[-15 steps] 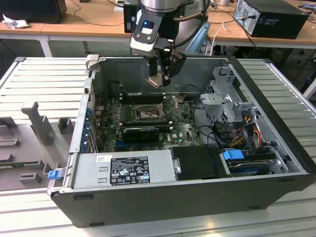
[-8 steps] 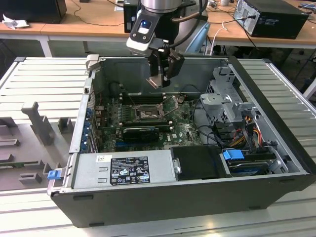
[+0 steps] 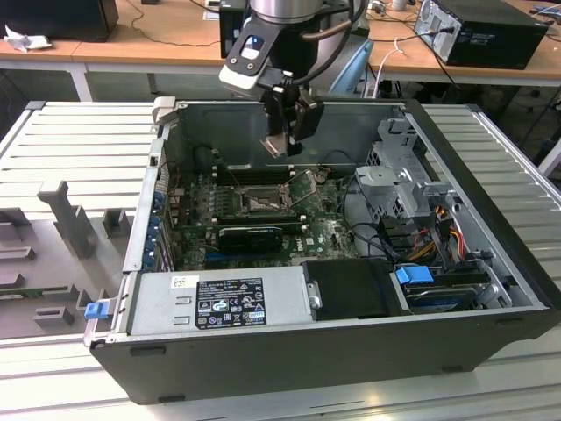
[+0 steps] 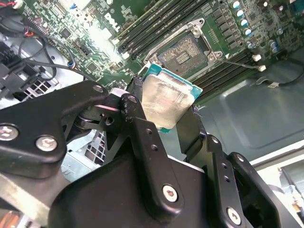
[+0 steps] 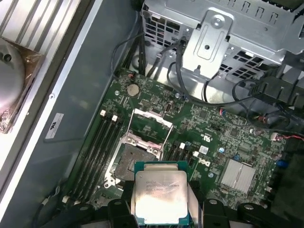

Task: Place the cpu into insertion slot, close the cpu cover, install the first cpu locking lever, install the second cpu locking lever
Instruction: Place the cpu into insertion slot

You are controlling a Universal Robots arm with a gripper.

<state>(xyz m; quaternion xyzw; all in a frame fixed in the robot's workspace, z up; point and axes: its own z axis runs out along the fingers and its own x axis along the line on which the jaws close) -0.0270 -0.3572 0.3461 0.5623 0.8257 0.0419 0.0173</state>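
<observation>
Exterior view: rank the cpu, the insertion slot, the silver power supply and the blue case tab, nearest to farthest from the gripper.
1. cpu: held in the gripper.
2. insertion slot: on the motherboard below.
3. silver power supply: toward the exterior view's foreground.
4. blue case tab: far on the exterior view's left.

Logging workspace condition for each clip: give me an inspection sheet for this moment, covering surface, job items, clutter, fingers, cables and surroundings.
Surface: ribbed grey metal table carrying an open computer case.
Job's things: cpu held in the air, not yet seated; insertion slot empty; cpu cover swung open.
Clutter: grey fixture blocks on the table at the exterior view's left.
Grippers: gripper above the case, fingers shut on the cpu's edges.
Cables: black leads and a coloured bundle inside the case.
Surroundings: wooden benches behind, with another computer.
</observation>
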